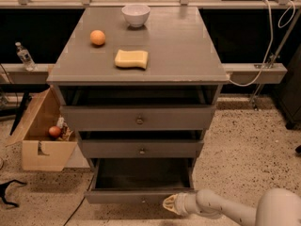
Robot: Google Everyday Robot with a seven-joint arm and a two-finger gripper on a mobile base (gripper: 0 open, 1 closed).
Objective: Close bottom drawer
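Note:
The grey wooden cabinet (141, 65) has three drawers, all pulled out some way. The bottom drawer (141, 180) is the lowest and stands out the farthest, its dark inside showing and its flat front (127, 197) near the picture's lower edge. The middle drawer (141, 149) and the top drawer (138, 117) each show a small round knob. My gripper (169, 204) is at the end of a white arm coming from the lower right. It sits at the right end of the bottom drawer's front, touching or very close to it.
On the cabinet top lie an orange (98, 37), a yellow sponge (131, 59) and a white bowl (136, 14). An open cardboard box (40, 135) with small items stands on the floor at the left. A black cable (9, 192) lies on the speckled floor.

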